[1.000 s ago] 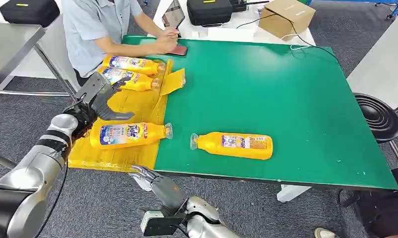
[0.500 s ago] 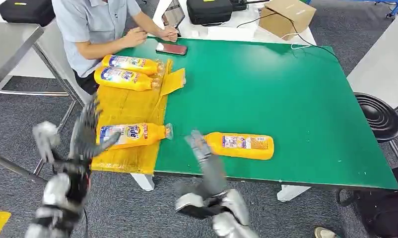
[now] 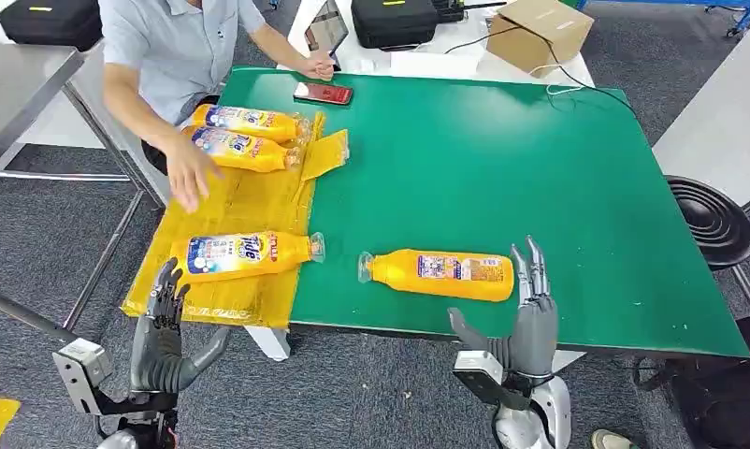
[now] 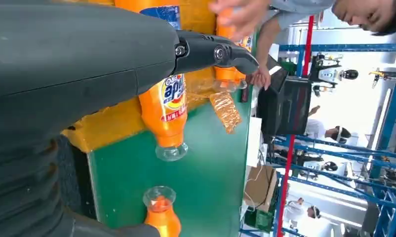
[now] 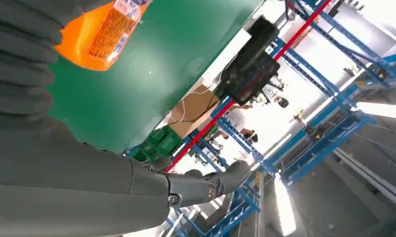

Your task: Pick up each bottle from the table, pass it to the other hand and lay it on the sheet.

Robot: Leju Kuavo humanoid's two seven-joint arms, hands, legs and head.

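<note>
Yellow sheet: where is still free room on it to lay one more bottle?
The free patch on the yellow sheet lies between the two far bottles and the near bottle, though a person's hand hovers at its left side. The near strip is too narrow.

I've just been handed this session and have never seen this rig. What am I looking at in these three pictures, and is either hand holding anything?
It is a humanoid robot with two arms ending in fingered hands. The wide picture looks down from its head; the other two come from cameras at each wrist and appear turned. On the green table lies a yellow sheet with three orange bottles on it; the nearest bottle points its cap at the green. A fourth bottle lies on the bare green, not yet moved. The left hand and the right hand are raised at the near table edge, fingers apart, holding nothing. A person's hand reaches over the sheet.
</note>
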